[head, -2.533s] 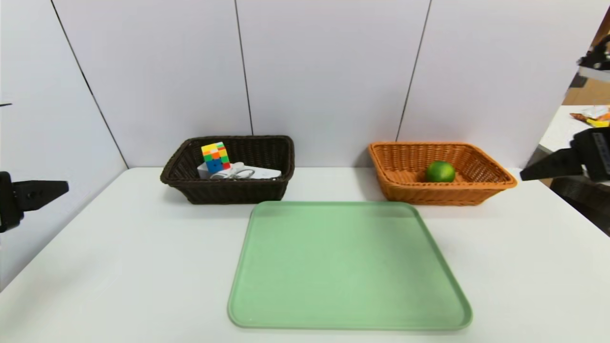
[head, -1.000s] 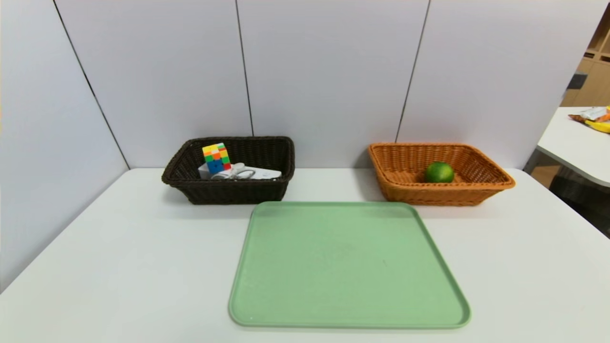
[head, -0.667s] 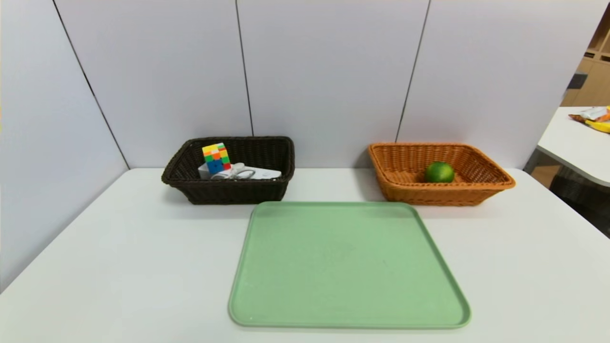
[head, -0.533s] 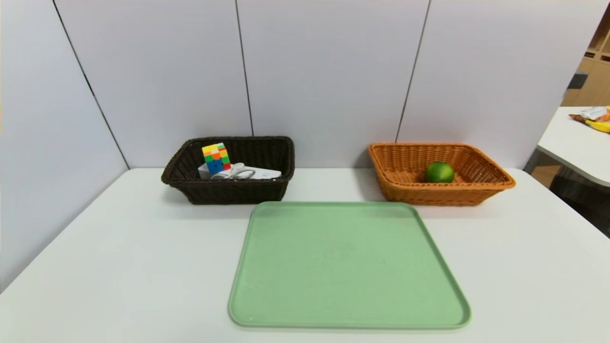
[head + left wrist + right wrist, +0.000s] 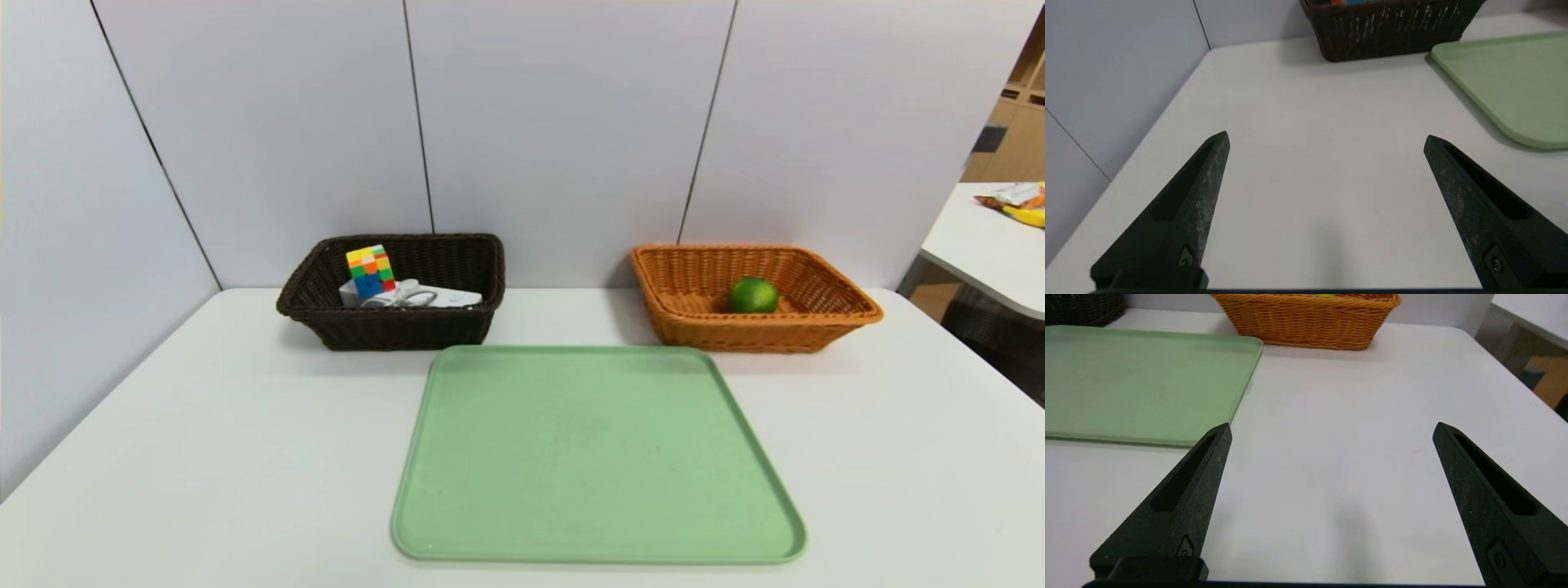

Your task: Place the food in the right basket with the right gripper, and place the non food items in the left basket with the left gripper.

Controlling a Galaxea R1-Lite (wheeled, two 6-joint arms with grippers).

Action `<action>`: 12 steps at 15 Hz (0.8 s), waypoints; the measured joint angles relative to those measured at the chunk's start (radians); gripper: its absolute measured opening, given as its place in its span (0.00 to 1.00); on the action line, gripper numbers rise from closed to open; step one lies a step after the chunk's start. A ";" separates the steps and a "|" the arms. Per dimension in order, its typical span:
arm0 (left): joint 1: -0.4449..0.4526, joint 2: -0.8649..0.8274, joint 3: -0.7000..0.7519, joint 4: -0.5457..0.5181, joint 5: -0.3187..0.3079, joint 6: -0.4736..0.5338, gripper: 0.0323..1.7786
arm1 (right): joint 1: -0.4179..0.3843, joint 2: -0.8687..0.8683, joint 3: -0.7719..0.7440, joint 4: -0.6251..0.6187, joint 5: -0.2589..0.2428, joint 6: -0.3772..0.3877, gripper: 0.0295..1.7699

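A green lime (image 5: 753, 295) lies inside the orange-tan right basket (image 5: 686, 318). The dark brown left basket (image 5: 392, 331) holds a multicoloured puzzle cube (image 5: 369, 270) leaning on a white power strip (image 5: 445, 297) with its coiled cord. The marker is hidden. Both grippers are outside the head view. My left gripper (image 5: 1326, 139) hangs open over bare table near the left side, with the left basket (image 5: 1392, 28) ahead of it. My right gripper (image 5: 1332, 430) hangs open over bare table at the right, the right basket (image 5: 1306, 318) ahead. Nothing sits between either pair of fingers.
A light green tray (image 5: 596, 457) lies flat in the middle of the white table (image 5: 204, 441), with nothing on it. Grey wall panels close the back and left. A second table (image 5: 992, 245) with packets stands off to the right.
Both arms stood at the edges of the head view earlier and have since withdrawn out of it. Over the last second nothing has moved.
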State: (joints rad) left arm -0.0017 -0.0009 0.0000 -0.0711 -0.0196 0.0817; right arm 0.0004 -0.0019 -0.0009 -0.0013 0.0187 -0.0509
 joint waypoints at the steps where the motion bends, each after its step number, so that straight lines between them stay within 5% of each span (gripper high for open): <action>1: 0.000 0.000 0.000 -0.004 -0.001 -0.003 0.95 | 0.000 0.000 0.000 0.003 -0.003 0.009 0.96; 12: 0.000 0.000 0.000 -0.005 0.020 -0.079 0.95 | 0.001 0.000 0.001 0.000 -0.004 0.014 0.96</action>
State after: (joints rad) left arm -0.0017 -0.0009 0.0000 -0.0760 0.0000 0.0032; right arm 0.0013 -0.0019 0.0000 -0.0013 0.0149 -0.0368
